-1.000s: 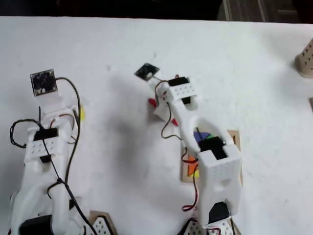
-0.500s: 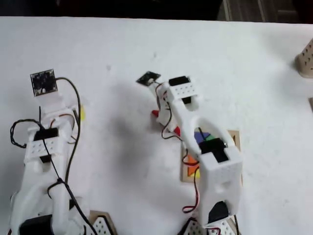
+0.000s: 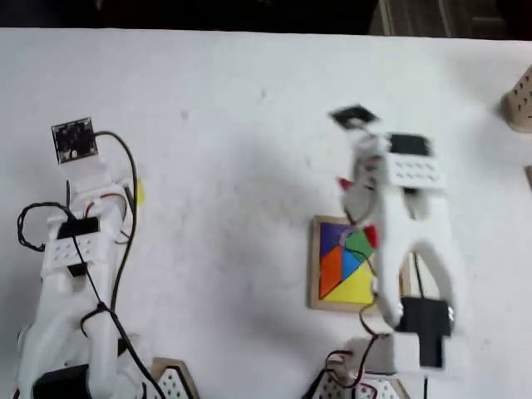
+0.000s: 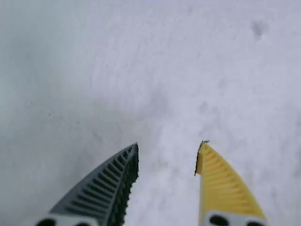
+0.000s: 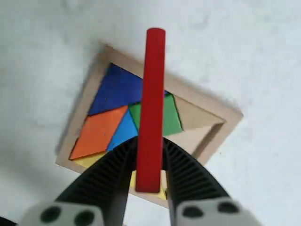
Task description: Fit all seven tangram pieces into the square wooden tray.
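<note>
While my left gripper (image 4: 167, 155) stands spread well apart from the tray (image 5: 89, 87), my right gripper (image 5: 149, 146) pinches the red piece (image 5: 153, 94) above it.

The white left arm (image 3: 71, 249) lies stretched along the left side of the white desk (image 3: 224, 125), its black and yellow jaws parted and pointing down. The white right arm (image 3: 411, 179) extends forward, jaws clamped on a flat red tangram piece (image 5: 151, 108).

We see a square wooden tray (image 5: 197, 120) of pale, matt bare wood. The tangram pieces (image 5: 99, 134) and the red piece (image 5: 153, 94) look smoothly painted. The left gripper (image 4: 167, 150) and right gripper (image 5: 148, 143) are ribbed matt plastic. The desk (image 4: 141, 70) is matt and faintly grainy.
</note>
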You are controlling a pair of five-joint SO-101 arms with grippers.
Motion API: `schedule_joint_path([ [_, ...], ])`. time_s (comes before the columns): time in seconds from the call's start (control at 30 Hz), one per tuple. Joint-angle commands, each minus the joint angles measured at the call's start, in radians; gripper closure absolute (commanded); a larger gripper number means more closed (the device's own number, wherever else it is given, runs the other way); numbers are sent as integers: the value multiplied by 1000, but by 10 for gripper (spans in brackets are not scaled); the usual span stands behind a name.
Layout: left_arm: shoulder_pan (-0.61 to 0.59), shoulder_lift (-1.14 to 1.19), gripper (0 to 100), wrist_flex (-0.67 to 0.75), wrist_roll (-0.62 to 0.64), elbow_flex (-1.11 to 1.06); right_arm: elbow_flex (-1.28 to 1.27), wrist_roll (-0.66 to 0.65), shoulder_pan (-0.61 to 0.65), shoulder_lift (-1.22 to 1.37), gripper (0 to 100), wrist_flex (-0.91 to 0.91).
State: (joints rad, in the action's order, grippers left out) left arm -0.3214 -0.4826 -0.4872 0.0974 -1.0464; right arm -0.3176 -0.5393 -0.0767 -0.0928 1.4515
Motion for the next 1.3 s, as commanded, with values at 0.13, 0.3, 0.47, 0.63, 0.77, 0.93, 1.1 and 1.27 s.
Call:
schedule_joint_path([
  [0.13, -2, 5, 774, 0, 6, 57, -364, 9, -263, -277, 981, -231],
  [0.3, -2, 5, 774, 0, 6, 57, -535, 48, -357, -384, 981, -349],
  [0.47, -2, 5, 774, -2, 6, 57, -620, 101, -409, -401, 981, -447],
  [0.63, -2, 5, 774, -3, 6, 57, -664, 133, -395, -401, 981, -490],
  [0.77, 7, 5, 774, -5, 6, 57, -669, 186, -357, -401, 978, -503],
  [0.93, 7, 7, 774, -5, 6, 55, -684, 184, -315, -401, 943, -501],
  [1.1, 7, 7, 774, 0, 6, 55, -687, 178, -283, -407, 807, -472],
  [1.27, 7, 7, 774, 0, 6, 55, -683, 137, -213, -410, 742, -427],
])
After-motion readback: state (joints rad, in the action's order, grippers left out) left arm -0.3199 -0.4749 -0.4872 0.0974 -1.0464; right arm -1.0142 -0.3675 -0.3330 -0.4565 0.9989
